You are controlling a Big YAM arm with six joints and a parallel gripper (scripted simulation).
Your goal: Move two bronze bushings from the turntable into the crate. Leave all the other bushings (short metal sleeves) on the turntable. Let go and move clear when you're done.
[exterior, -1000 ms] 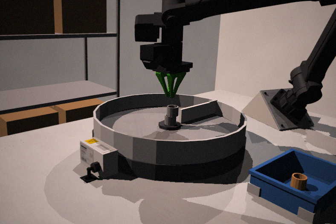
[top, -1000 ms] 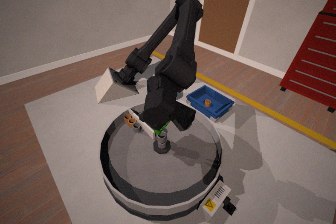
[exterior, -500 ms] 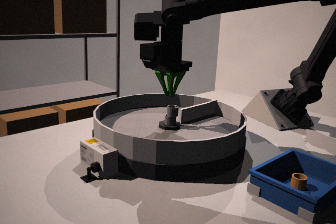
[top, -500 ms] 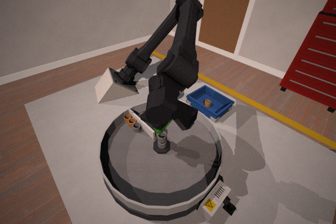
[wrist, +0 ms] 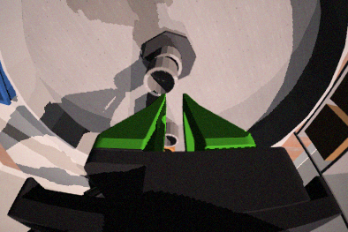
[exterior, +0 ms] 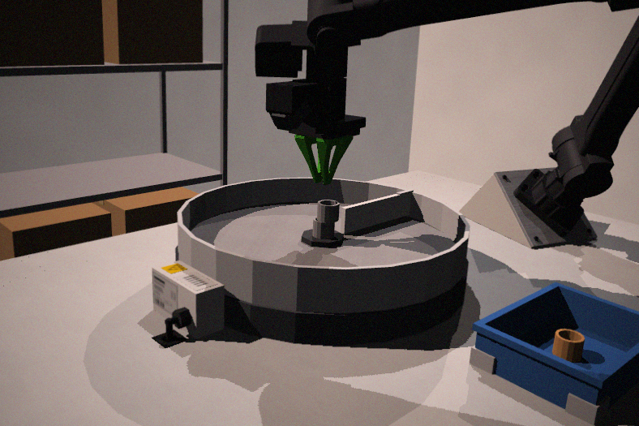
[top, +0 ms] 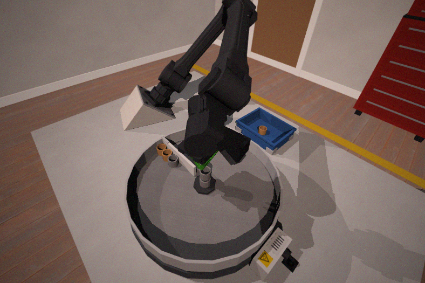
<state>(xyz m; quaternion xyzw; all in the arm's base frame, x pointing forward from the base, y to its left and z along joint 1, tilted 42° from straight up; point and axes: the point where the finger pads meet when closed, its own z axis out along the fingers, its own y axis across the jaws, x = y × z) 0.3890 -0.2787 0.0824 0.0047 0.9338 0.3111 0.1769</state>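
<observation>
Bronze bushings (top: pixel 161 149) (top: pixel 166 154) stand on the turntable (top: pixel 192 218) (exterior: pixel 330 284) (wrist: pixel 238 37) in a row with a grey bushing (top: pixel 173 159) (wrist: pixel 170 140), beside the white divider. Another bronze bushing (top: pixel 262 130) (exterior: pixel 568 346) stands upright inside the blue crate (top: pixel 252 137) (exterior: pixel 532 369). A grey sleeve (top: pixel 205 172) (exterior: pixel 328 210) sits on top of the central hub's post, slightly off centre. My gripper (top: pixel 201 168) (exterior: pixel 323 181) (wrist: pixel 174 100) is nearly closed, with a narrow empty gap between its green fingertips. It hangs above the grey sleeve, not touching it.
The white divider (top: pixel 180 157) (exterior: pixel 379 213) runs from near the hub toward the turntable's raised wall. A control box (top: pixel 273 248) (exterior: pixel 193 297) stands against the turntable's outside. The arm's wedge-shaped base (top: pixel 147 111) (exterior: pixel 500 204) stands behind the turntable in the top view.
</observation>
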